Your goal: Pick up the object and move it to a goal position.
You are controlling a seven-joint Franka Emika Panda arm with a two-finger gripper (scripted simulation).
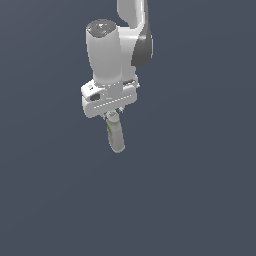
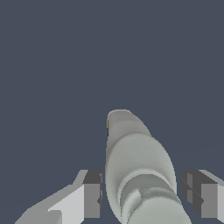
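Observation:
The object (image 1: 116,136) is a small pale grey-white bottle with a thin green strip along one side. It hangs slightly tilted below my gripper (image 1: 113,116) in the exterior view. In the wrist view the object (image 2: 135,162) stretches away from the camera, its narrower ridged neck nearest. My gripper (image 2: 142,197) is shut on the object near that neck end, with one dark fingertip (image 2: 92,192) on one side and the other (image 2: 196,194) opposite. No goal marker shows in either view.
A uniform dark blue-grey surface (image 1: 200,200) fills the background of both views. The white arm (image 1: 107,50) rises above the gripper to the top of the exterior view. No other objects or edges show.

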